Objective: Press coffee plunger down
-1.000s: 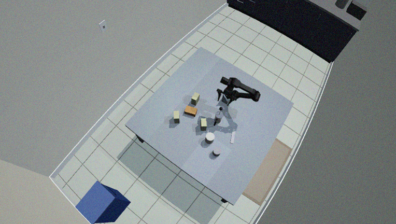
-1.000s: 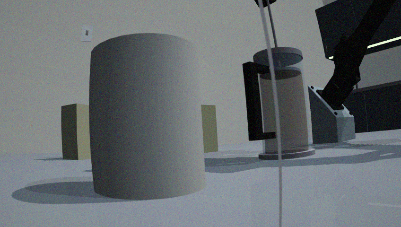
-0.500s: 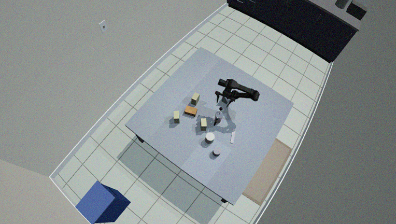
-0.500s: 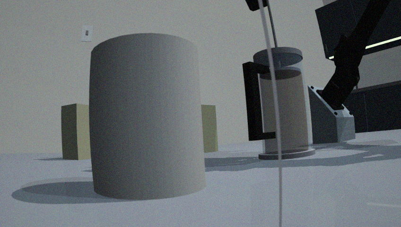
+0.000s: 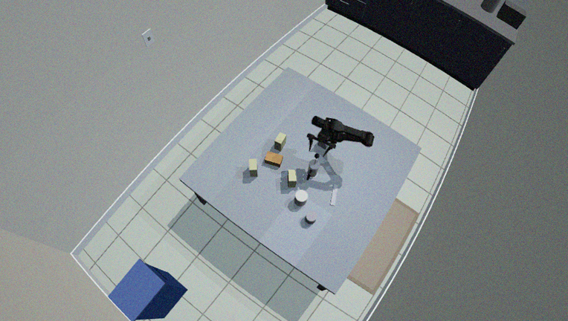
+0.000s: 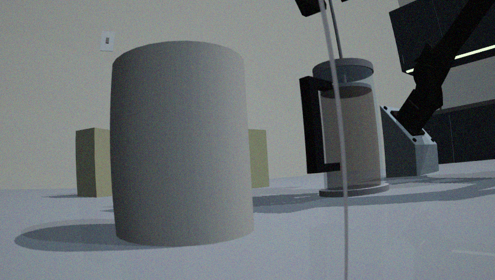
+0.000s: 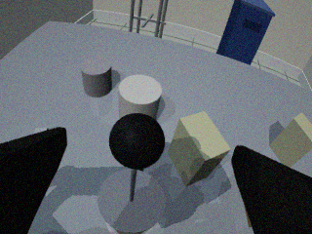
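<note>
I can read no text, label, brand or number anywhere around me. The coffee press (image 6: 351, 132), the blocks and the cylinders on the table (image 5: 367, 175) all show plain faces. The blue box (image 7: 246, 26) on the floor carries no marking I can make out either.

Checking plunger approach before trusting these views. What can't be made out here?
- Plunger knob: cut off by the exterior view's top edge.
- Gap from the open gripper to the knob: not readable in the wrist view.
- Fingertips: too small in the top view.
- Yellow blocks: partly hidden behind the grey cylinder, exterior view.
</note>
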Robot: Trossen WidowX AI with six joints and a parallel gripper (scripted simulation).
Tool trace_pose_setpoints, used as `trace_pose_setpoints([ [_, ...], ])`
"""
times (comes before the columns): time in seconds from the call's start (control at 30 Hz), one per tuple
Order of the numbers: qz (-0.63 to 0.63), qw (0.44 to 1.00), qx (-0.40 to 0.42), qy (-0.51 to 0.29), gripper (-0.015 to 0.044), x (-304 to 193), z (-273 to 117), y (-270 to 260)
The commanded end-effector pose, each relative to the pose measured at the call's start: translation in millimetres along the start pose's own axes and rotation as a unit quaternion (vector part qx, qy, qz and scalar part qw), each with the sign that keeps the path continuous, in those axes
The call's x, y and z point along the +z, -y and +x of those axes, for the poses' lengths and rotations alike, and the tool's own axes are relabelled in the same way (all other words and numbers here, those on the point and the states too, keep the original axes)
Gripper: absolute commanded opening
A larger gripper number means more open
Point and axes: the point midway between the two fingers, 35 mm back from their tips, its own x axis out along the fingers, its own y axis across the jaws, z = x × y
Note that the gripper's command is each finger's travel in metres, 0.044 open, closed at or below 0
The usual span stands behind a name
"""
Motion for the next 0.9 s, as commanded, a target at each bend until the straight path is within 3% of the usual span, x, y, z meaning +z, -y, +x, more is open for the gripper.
trace_pose_setpoints([
  [0.0,0.0,1.0,0.005,0.003,0.044,0.2,6.3,-3.7],
  [0.27,-0.001,1.0,0.012,0.004,0.044,2.3,13.8,-7.2],
  [0.67,-0.001,1.0,0.012,0.004,0.0125,2.3,13.8,-7.2],
  [0.87,-0.001,1.0,0.012,0.004,0.0123,2.3,13.8,-7.2],
])
